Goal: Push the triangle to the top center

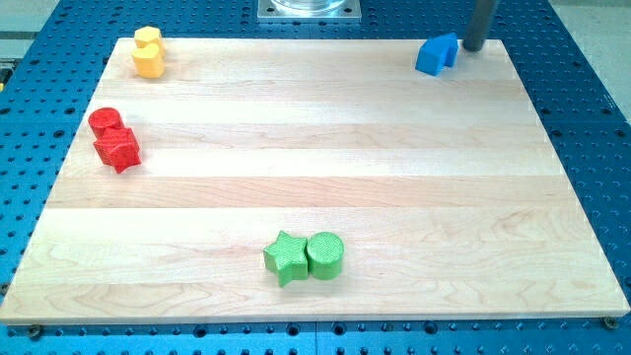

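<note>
A blue triangle-like block (436,55) lies at the top right of the wooden board (315,187). My tip (472,46) is at the lower end of the dark rod, just to the right of the blue block and close to it, at the board's top edge. Whether it touches the block cannot be made out.
A yellow block (147,52) sits at the top left. A red cylinder (105,121) and a red star (118,150) sit together at the left edge. A green star (286,256) and a green cylinder (325,254) touch near the bottom centre. A metal mount (309,9) is at the top centre.
</note>
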Robot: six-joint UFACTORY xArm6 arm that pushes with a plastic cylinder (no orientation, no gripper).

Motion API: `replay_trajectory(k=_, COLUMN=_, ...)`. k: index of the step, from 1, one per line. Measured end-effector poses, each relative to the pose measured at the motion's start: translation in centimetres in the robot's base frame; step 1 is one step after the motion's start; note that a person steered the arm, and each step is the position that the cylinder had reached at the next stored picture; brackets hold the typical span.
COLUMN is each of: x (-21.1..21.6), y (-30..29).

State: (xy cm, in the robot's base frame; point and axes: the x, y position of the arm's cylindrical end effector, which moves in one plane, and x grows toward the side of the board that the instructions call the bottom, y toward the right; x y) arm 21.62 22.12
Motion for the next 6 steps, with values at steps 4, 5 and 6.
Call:
replay_trajectory(k=4, x=1.7, y=-4.5)
replay_trajectory(k=5, x=2.6, y=-12.6)
replay_trajectory(k=6, x=3.7, y=-19.4)
